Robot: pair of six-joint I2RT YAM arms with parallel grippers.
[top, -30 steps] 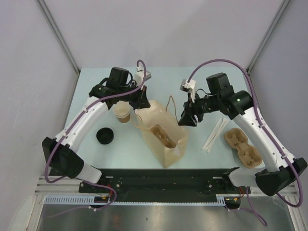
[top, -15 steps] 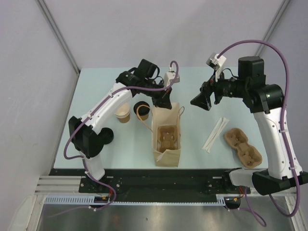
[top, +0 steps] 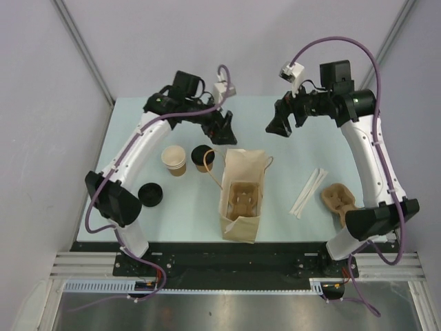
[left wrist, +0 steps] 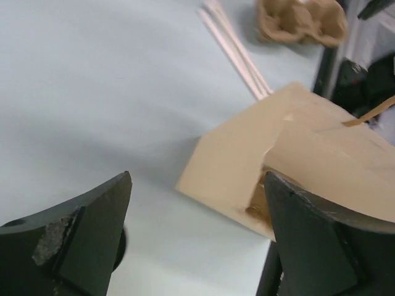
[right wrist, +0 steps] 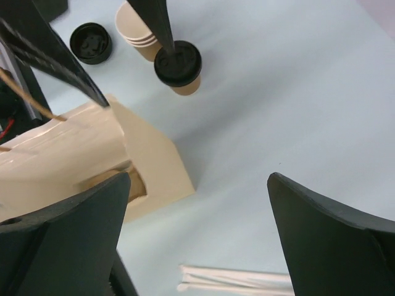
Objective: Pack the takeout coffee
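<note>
Both sets of fingers wide open, gripping nothing: left gripper (top: pixel 222 128) and right gripper (top: pixel 280 125) hovering upper centre. Small kraft-paper cup with black lid (top: pixel 204 158) standing left of centre, just beside tall tan paper bag (top: pixel 241 200), not yet packed. Probably calls for left descent onto cup.

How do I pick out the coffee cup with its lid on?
Find the tall paper bag standing mid-table. Tan cups stand just left of it, and the lidded cup is the nearest. Its black lid sets it apart from the open stack, white inside.
</note>
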